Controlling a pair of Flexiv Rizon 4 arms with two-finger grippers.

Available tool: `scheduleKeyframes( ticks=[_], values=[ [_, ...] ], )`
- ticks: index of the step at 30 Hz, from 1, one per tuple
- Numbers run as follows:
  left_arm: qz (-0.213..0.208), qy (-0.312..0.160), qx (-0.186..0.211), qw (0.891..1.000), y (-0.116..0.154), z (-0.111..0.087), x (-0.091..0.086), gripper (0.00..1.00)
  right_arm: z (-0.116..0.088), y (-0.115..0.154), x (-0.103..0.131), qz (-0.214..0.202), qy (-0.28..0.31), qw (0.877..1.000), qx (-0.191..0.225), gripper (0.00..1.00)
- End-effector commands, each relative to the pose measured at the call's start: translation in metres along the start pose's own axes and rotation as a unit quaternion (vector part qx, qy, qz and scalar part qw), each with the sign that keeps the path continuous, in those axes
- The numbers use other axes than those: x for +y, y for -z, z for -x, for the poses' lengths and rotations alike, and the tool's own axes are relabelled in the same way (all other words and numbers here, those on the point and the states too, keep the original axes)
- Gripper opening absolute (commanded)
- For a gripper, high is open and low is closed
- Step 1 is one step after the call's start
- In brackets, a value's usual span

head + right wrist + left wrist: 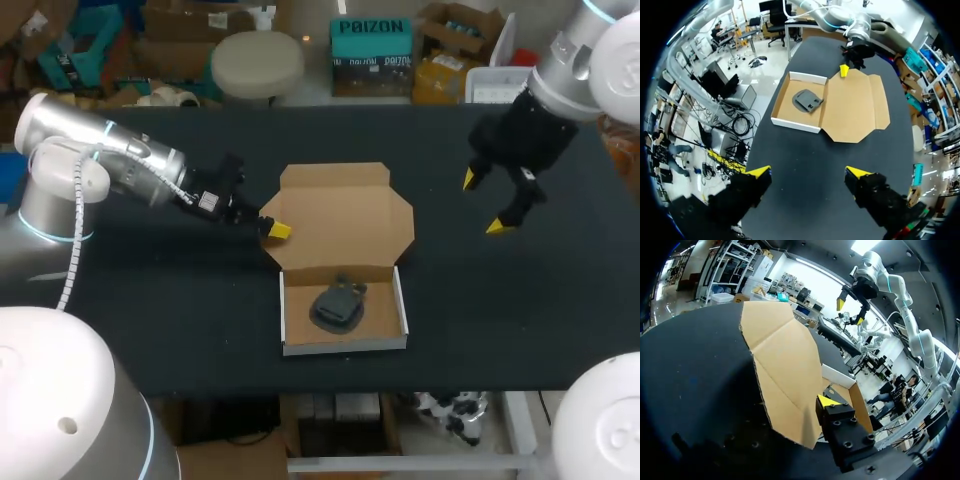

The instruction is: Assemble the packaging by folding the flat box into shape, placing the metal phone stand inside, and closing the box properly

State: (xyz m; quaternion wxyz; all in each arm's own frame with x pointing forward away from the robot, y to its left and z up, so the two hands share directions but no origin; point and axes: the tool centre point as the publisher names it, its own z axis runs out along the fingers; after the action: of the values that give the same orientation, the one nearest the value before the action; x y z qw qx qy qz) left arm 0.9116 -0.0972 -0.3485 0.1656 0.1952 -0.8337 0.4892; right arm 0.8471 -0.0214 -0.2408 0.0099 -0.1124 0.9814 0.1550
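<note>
A: Whereabouts of the box (345, 345)?

B: On the dark table (150, 330), folded up into a shallow tray with white outer walls. Lid (345, 215) not closed: tilted back behind the tray, raised off the table, side flaps spread out.

A: And the phone stand (338, 303)?

B: Inside the box, lying on the floor of the tray, dark grey, a touch nearer the left wall than the right.

A: Left gripper (275, 230)?

B: Right against the left edge of the lid, just behind the box's left rear corner. Grip half hidden by the cardboard, still closing, not yet clamped on the lid.

A: Right gripper (483, 204)?

B: Up above the table, off to the right of the box and well apart from it. Fingers (758, 173) spread wide, holding nothing.

A: Seen from that wrist?

B: Box and stand ahead of the spread fingers, left gripper at the far edge of the lid.
</note>
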Motion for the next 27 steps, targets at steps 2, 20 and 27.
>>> scheduleKeyframes(
  ticks=[2, 20, 27],
  values=[
    [0.001, -0.01, 0.008, 1.0, -0.003, -0.001, -0.002, 0.4, 0.005, 0.002, 0.004, -0.004, 0.001, 1.0, 0.009, 1.0],
    [-0.001, -0.053, 0.013, 0.998, -0.012, -0.015, -0.006, 0.29, 0.007, 0.004, 0.006, -0.011, 0.01, 1.0, 0.01, 1.0],
    [-0.004, -0.057, 0.014, 0.998, -0.014, -0.015, -0.006, 0.07, 0.006, 0.004, 0.006, -0.014, 0.01, 1.0, 0.011, 1.0]
  ],
)
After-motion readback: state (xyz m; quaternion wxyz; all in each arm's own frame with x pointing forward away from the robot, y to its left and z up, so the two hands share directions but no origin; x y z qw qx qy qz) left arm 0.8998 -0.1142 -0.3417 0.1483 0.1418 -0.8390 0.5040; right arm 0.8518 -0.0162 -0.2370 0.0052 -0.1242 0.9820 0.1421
